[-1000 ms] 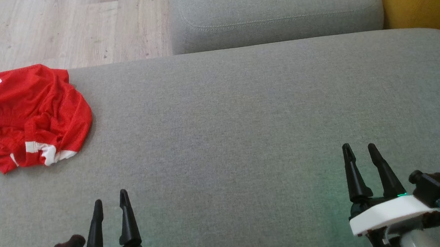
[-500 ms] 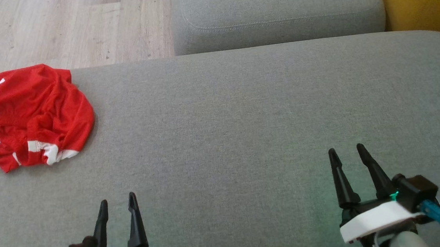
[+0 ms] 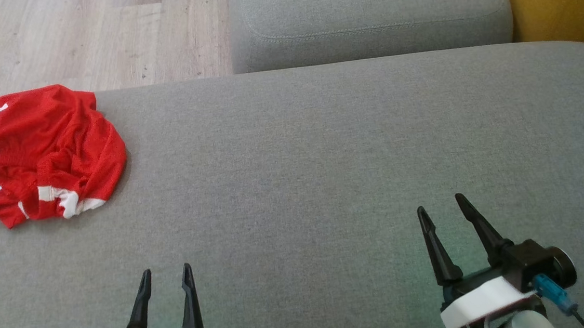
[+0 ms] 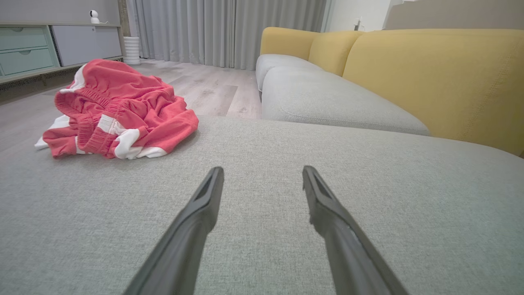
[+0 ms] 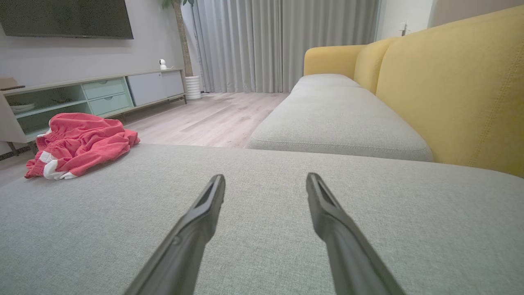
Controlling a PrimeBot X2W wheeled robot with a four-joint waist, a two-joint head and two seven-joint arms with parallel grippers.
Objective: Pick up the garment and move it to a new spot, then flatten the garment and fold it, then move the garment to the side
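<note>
- Red shorts (image 3: 46,154) lie crumpled well ahead and to the left of the left gripper (image 3: 166,269), at the far-left edge of the grey sofa cushion (image 3: 322,156). A clumsy push there could shove them off onto the wooden floor (image 3: 79,40).
- Both grippers stand wide and empty, well above the cushion. The right gripper (image 3: 439,202) is much farther from the heap, so a reach across from it may be strained.
- The mesh is bunched in layers. A pinch on one loose fold may lift only part of it, leaving the rest dragging or twisted and harder to flatten.
- A gripper driven too deep could snag the cushion's weave along with the cloth.
</note>
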